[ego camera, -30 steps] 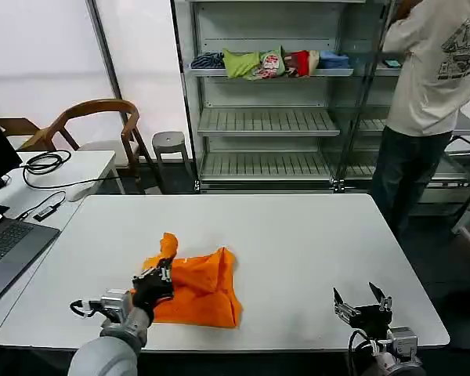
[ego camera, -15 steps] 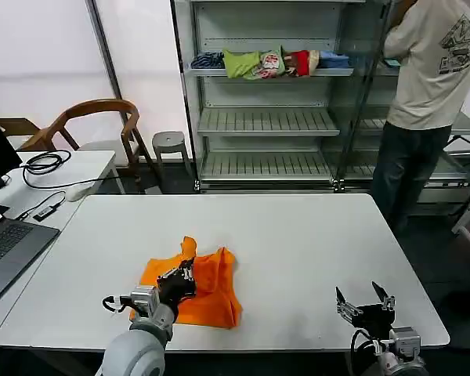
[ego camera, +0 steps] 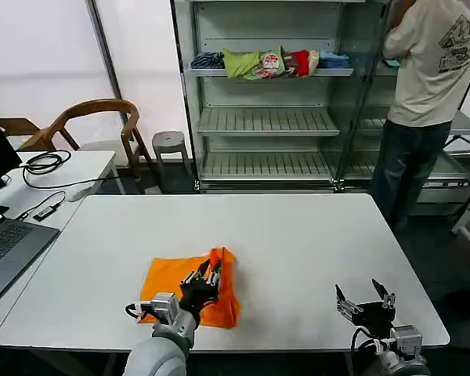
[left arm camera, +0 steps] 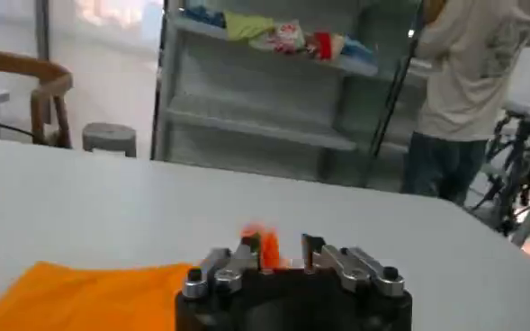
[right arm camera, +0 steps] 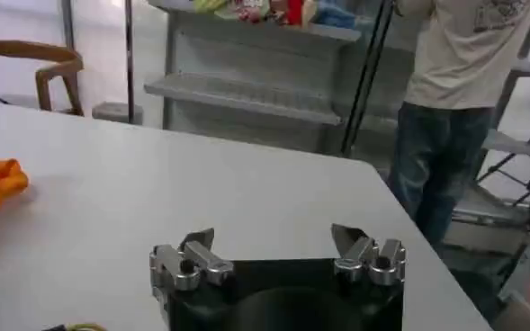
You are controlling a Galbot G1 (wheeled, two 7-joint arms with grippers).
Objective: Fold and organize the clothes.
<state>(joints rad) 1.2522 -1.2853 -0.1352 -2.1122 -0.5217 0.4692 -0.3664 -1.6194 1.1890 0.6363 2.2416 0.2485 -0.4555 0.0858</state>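
Left claw (ego camera: pixel 209 276) pinches an edge of the orange T-shirt (ego camera: pixel 176 282) at table's (ego camera: pixel 298 235) 7 o'clock — prob. dragging a fold across. Right claw (ego camera: pixel 364 301) idle at 5 o'clock, jaws apart.

No legible text, label, brand, number or sign appears in any view; the dark graphic print on the back of the person's beige shirt (ego camera: pixel 462 35) shows line shapes, but no readable characters.

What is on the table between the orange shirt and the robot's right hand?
Nothing. In the head view, only bare white table lies between the orange shirt, held by the left hand, and the open right hand.
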